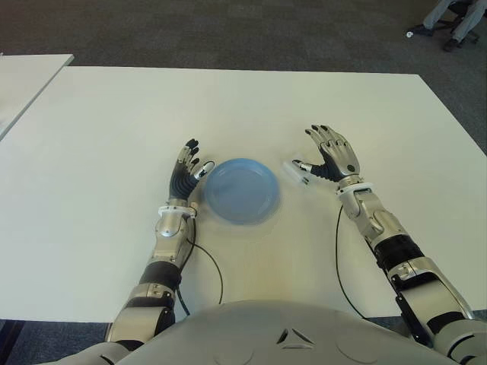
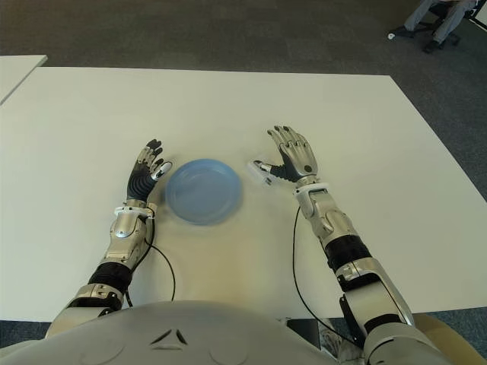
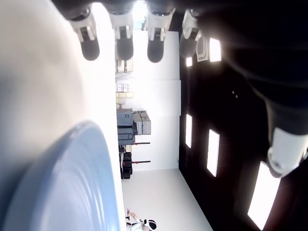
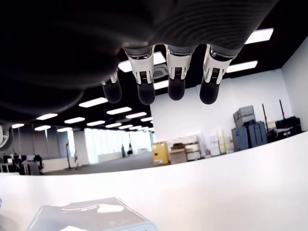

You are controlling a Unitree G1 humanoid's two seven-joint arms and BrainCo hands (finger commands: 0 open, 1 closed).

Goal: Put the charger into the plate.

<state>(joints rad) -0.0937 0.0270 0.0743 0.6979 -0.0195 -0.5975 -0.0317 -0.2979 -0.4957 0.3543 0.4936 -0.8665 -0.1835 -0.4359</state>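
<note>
Two hands, one plate, one charger: all on one table.
Table (image 1: 114,137): white, wide, bare on every side of the plate; far edge and both side edges well away from it.
Plate (image 1: 242,190): blue, round, empty; landmark for everything below.
Right hand (image 1: 332,157): right of the plate, fingers (image 4: 176,77) spread and straight, thumb toward the charger, grasping nothing.
Left hand (image 1: 185,171): just beside the plate's left rim, fingers extended, holding nothing.
Charger (image 1: 298,172): small, white, on the table just right of the plate, near the right thumb, not yet in the plate.
Risk: likely a sideways nudge from the thumb, skidding the charger away or under the rim; likewise a left-hand bump shifting the plate.
Room: ample beyond and right of the plate; tight only between plate and either hand.
</note>
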